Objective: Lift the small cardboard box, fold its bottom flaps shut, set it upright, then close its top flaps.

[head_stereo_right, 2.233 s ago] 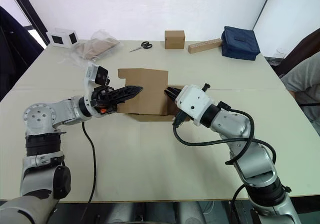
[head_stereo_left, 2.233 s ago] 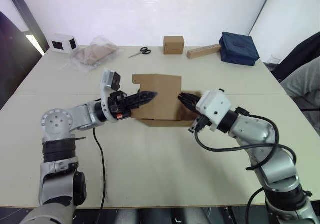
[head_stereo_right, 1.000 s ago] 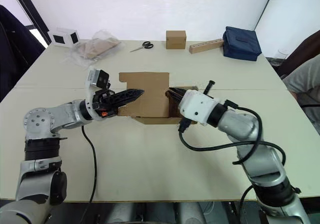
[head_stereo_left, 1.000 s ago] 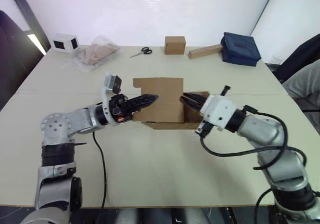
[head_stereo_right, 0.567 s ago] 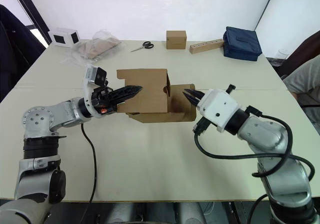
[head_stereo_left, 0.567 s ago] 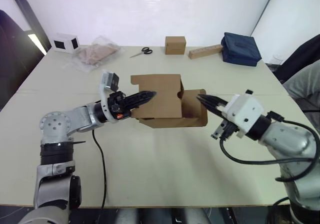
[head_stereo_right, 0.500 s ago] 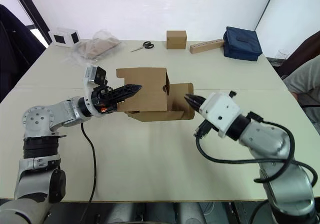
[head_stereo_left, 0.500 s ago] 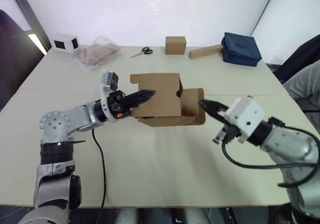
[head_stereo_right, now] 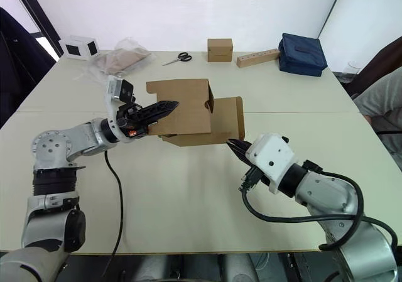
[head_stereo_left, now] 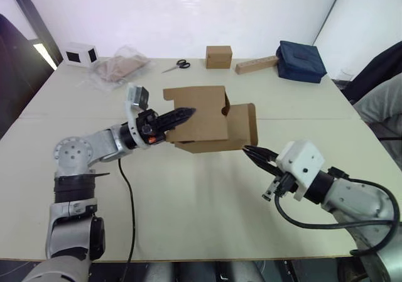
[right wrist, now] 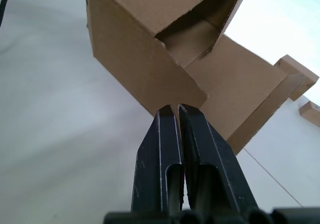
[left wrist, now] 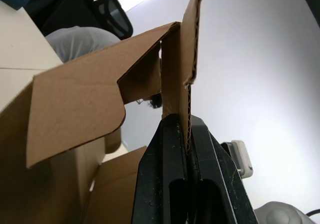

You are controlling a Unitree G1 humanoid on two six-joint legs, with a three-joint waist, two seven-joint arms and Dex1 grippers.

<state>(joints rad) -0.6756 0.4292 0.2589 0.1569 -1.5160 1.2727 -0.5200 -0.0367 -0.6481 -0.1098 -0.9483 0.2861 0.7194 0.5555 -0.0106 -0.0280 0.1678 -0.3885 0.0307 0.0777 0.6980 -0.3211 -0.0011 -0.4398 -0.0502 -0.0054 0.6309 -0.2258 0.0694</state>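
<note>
The left pincer [head_stereo_left: 186, 112] is clamped on a wall of the small cardboard box [head_stereo_left: 207, 120], holding it above the worktop [head_stereo_left: 188, 200]. The right pincer [head_stereo_left: 250, 152], fingers pressed together and empty, sits just below the box's right end, apart from it.

Both arms are built of silver-grey metal segments with rounded joint housings, and black cables are looped along them. A boxy white wrist housing [head_stereo_left: 300, 161] is carried by the right arm, a small white camera block [head_stereo_left: 135, 96] by the left. Slim glossy black fingers [right wrist: 170, 159] end each arm.
</note>
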